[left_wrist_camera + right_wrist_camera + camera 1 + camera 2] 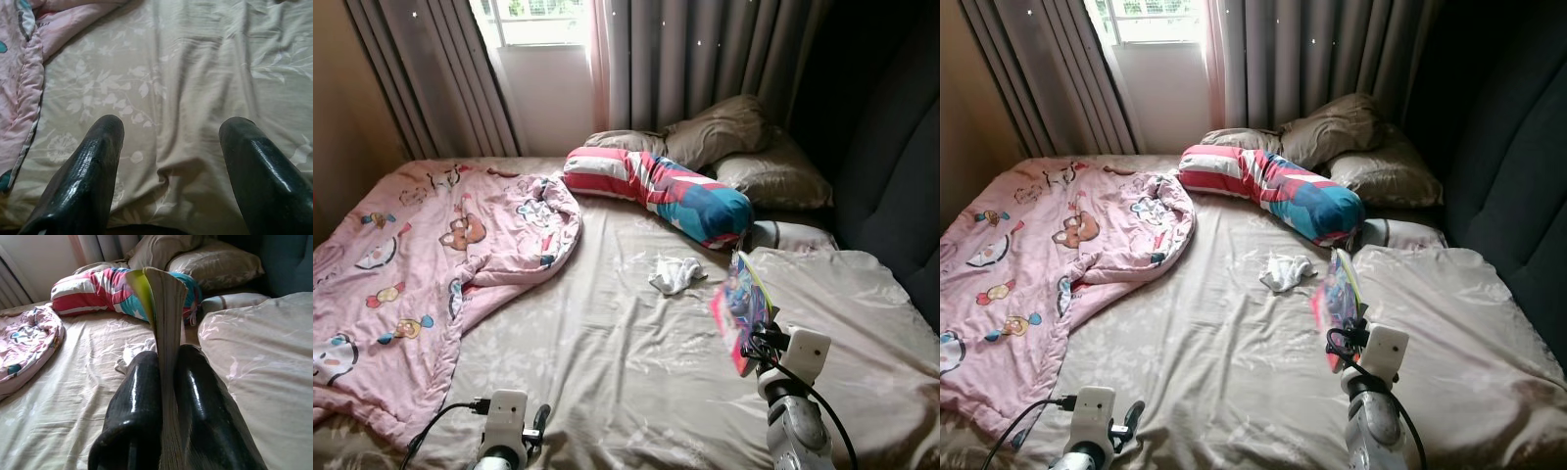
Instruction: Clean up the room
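Book [741, 305], thin and colourful, stands on edge above the bed [636, 362] at about 4 o'clock in the left eye view, clamped in the right gripper [754, 343]; a white cloth [675, 274] lies on the sheet at centre, a striped bolster [656, 191] at 12 o'clock, a pink blanket [421, 284] at 9 o'clock. Left gripper [540, 423] hovers low at 7 o'clock. Left wrist view: both fingers [88, 176] spread wide over bare sheet, holding nothing. Right wrist view: fingers [142, 401] closed tight on the book's page edges. Risk: the grip sits near the lower edge only, so a fast swing may fan the pages and let the book slip onto the bed.
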Available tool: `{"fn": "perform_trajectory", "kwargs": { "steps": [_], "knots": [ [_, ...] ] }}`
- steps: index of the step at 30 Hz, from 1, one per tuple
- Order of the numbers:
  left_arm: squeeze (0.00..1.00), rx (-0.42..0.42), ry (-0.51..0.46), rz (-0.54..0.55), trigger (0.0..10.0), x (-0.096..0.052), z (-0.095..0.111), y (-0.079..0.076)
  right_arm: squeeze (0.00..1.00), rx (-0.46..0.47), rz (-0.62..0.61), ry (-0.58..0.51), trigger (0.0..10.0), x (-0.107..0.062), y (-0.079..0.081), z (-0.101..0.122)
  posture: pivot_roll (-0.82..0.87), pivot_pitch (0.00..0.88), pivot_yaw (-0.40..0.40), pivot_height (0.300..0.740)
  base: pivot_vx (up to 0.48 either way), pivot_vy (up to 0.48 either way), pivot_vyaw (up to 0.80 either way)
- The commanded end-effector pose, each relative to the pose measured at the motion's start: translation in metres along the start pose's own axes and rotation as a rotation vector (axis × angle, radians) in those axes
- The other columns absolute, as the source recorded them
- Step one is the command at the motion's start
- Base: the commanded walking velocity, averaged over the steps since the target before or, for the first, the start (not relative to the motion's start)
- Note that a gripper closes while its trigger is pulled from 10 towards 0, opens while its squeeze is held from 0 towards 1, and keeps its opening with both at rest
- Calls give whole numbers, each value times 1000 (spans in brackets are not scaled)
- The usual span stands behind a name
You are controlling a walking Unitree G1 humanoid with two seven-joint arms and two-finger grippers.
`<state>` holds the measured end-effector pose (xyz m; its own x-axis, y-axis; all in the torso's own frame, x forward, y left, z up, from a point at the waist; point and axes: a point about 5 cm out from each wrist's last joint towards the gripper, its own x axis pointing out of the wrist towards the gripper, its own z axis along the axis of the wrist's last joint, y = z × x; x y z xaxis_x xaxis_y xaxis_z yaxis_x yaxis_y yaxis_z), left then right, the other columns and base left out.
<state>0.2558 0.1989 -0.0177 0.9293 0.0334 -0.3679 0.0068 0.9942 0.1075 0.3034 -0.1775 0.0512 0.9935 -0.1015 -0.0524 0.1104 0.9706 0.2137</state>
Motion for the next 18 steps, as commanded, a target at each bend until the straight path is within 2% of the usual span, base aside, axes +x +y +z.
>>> {"fn": "perform_trajectory", "kwargs": {
  "steps": [1, 5, 10, 15, 18],
  "knots": [
    [0, 0, 1, 8, 10000, -2, -2, 4, 0, -6, 25, -40, 10000, 4, 7, 8, 0, 16, 20, 740, 0, 0, 0],
    [0, 2, 1, 6, 10000, -3, -3, 5, 0, -7, 32, -41, 10000, 5, 9, 8, 0, 10, 22, 740, 60, 0, 0],
    [0, 4, -4, 1, 10000, -3, -2, 5, 0, -5, 35, -31, 10000, 5, 10, 6, 1, 9, 23, 740, 248, 0, 0],
    [0, 8, -3, -2, 10000, -3, -2, 5, 0, -12, 32, -15, 10000, 4, 10, 4, 0, 11, 26, 740, 269, 0, -659],
    [0, 8, -4, -1, 10000, -3, -2, 6, 0, -8, 34, -29, 10000, 4, 10, 5, 1, 18, 27, 740, 270, 0, 0]
  ]
}}
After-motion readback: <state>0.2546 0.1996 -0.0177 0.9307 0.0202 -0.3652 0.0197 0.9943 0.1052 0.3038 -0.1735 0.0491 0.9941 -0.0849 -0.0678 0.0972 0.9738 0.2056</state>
